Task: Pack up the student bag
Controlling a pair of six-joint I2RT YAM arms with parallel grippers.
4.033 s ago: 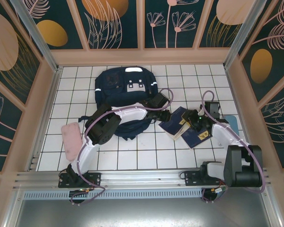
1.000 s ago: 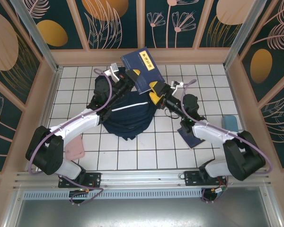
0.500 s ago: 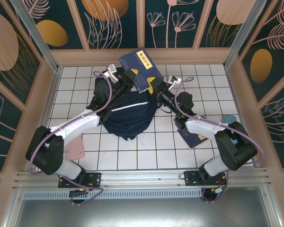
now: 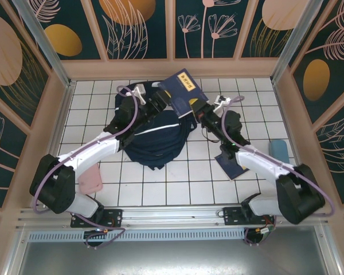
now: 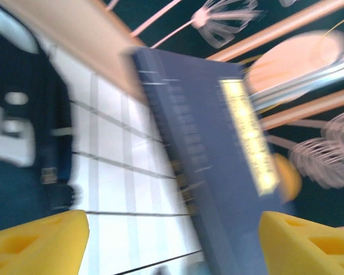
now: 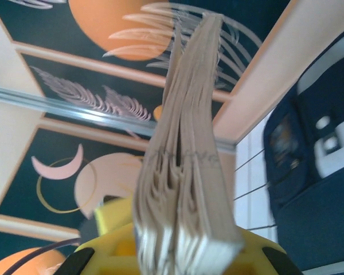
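1. Both arms reached toward 12 o'clock and met over the far end of the student bag [image 4: 155,137]. The left gripper [image 4: 162,102] came in from 7 o'clock, the right gripper [image 4: 195,106] from 5 o'clock.
2. The left fingers stood spread wide on either side of the navy book [image 4: 180,90]. The right jaws pinched its page edge, holding it tilted in the air.
3. The left wrist view was blurred and the yellow lettering unreadable. The arms partly covered a pink pouch [image 4: 92,179] at 8 o'clock and a second book [image 4: 234,167] at 4 o'clock.
4. The bag lay slumped on the white tiles [image 4: 160,183], just 11 o'clock of centre. It was dark navy with a thin white stripe and pale patches.
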